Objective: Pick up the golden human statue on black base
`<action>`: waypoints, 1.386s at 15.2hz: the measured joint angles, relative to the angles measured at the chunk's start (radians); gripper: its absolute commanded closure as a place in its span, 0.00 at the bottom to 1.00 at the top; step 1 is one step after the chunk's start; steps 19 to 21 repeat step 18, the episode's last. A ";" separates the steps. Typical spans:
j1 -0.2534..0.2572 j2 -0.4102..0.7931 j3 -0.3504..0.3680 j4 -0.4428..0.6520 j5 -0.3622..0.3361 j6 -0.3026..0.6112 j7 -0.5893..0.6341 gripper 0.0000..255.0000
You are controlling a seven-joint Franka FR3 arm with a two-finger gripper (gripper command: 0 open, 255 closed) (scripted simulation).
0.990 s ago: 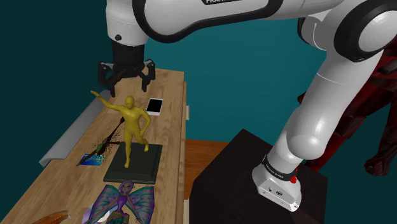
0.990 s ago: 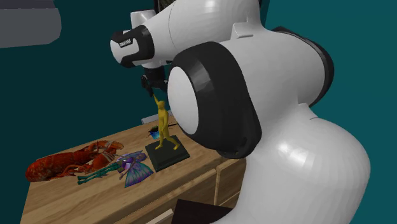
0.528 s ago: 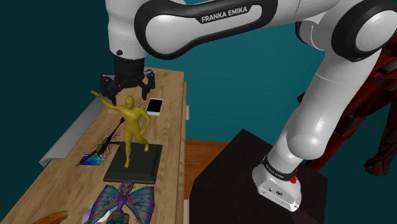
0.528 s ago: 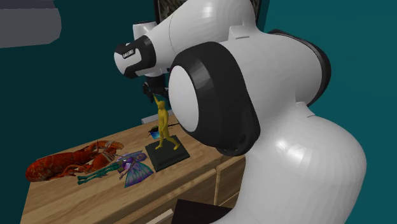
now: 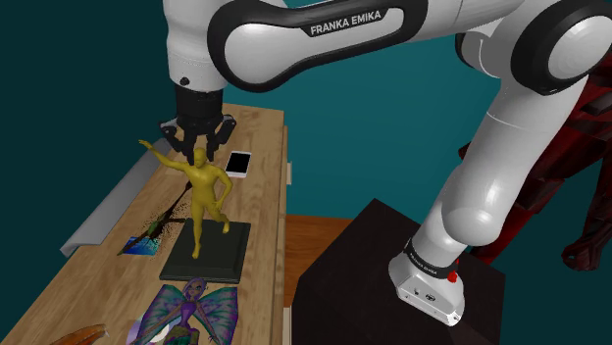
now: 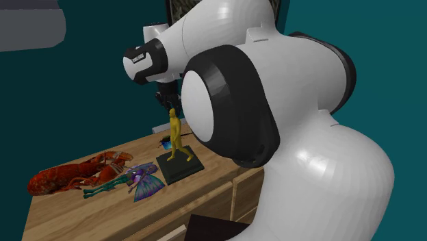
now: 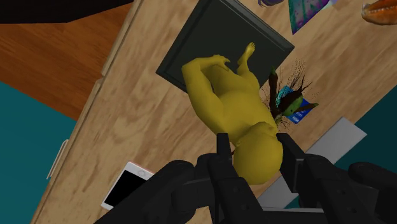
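1 each: statue point(image 5: 206, 191), fairy point(image 5: 191, 304), lobster point(image 6: 68, 178), phone point(image 5: 238, 163)

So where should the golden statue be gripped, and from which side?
By the head, coming straight down from above. The golden statue stands upright on its black base, so the rounded head is the topmost part and narrow enough for the jaws. One outstretched arm makes the torso awkward. In the wrist view the gripper clasps the head on both sides.

Flat teal walls point(image 5: 78, 59) back a long light-wood cabinet point(image 5: 263, 132) with drawer fronts point(image 6: 205, 202) (small pale handles on them), over an orange-brown wooden floor point(image 5: 312, 240). A dark red armour-like figure point(image 5: 588, 186) stands at the shoulder view's right.
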 measured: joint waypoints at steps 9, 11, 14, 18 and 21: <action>0.000 -0.008 0.001 0.066 0.010 -0.075 -0.011 1.00; 0.001 -0.010 0.002 0.091 0.012 -0.102 -0.013 1.00; 0.002 -0.010 0.003 0.132 0.014 -0.144 -0.017 1.00; 0.004 -0.004 0.004 0.187 0.012 -0.193 -0.019 1.00; 0.004 -0.004 0.004 0.187 0.012 -0.193 -0.019 1.00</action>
